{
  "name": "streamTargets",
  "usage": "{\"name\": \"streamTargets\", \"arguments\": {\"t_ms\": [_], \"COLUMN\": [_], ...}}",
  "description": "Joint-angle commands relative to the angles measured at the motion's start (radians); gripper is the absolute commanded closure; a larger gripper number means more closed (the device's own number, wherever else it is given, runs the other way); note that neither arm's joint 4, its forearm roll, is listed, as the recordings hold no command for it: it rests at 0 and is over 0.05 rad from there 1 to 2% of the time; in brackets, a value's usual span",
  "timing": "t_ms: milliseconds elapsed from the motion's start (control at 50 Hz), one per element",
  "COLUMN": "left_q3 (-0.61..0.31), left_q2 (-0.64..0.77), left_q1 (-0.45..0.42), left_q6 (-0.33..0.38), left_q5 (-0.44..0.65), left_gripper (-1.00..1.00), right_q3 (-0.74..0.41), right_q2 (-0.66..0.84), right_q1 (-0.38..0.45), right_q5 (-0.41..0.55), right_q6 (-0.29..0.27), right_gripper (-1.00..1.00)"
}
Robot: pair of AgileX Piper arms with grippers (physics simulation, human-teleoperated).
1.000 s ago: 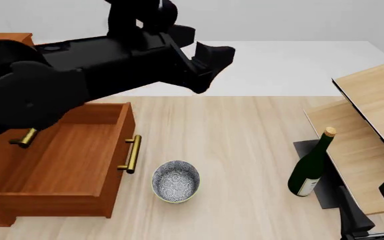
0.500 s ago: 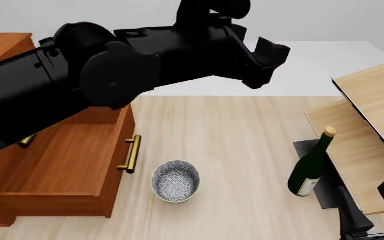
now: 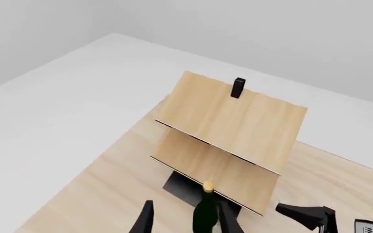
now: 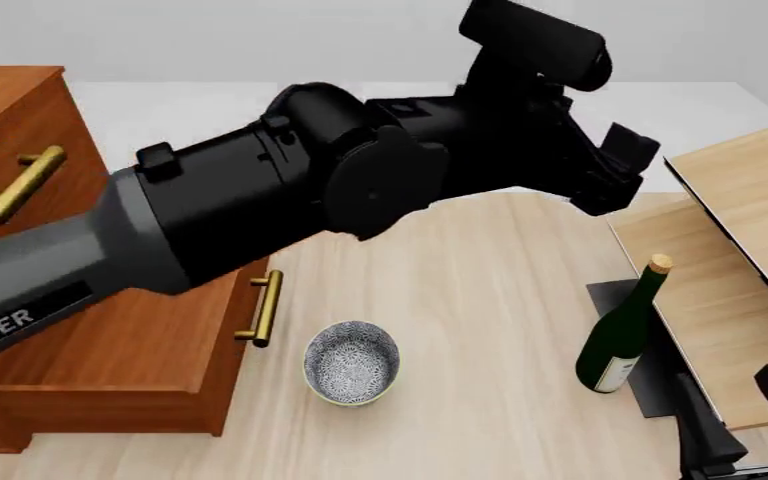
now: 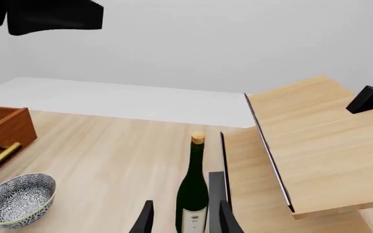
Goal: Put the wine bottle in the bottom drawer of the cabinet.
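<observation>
Wine bottle (image 4: 620,334) upright on table (image 4: 491,300), just ahead of right hand (image 5: 182,219), framed between its spread fingers, untouched. Left hand (image 4: 618,165) raised high above and behind bottle, fingers apart, empty. Bottom drawer (image 4: 131,330) pulled out, far left of right hand, bowl (image 4: 352,362) beside it.

The front view looks down and forward over the table (image 4: 491,300); both wrist views face the upright wine bottle (image 5: 194,194), the right one nearer. All three share the pale panels (image 3: 232,131).
</observation>
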Motion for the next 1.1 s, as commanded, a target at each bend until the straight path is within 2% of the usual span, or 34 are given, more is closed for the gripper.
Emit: {"name": "streamTargets", "arguments": {"t_ms": [20,480,660,780,1100], "left_q3": [-0.053,-0.019,0.008,0.028,-0.041], "left_q2": [0.076,0.136,0.183,0.209,0.317], "left_q1": [-0.024,-0.03,-0.022,-0.033,-0.034], "left_q6": [-0.013,-0.033,-0.05,-0.037,-0.034], "left_q5": [-0.016,-0.064,-0.137,-0.183,-0.21], "left_gripper": [-1.0,-1.0,-1.0,-1.0,-1.0], "right_q3": [0.0,0.0,0.0,0.001,0.001], "right_q2": [0.0,0.0,0.0,0.0,0.0], "right_q1": [0.004,0.002,0.002,0.002,0.001], "right_q5": [0.001,0.002,0.003,0.005,0.01], "right_q6": [0.003,0.005,0.007,0.009,0.013], "right_gripper": [-1.0,-1.0,-1.0,-1.0,-1.0]}}
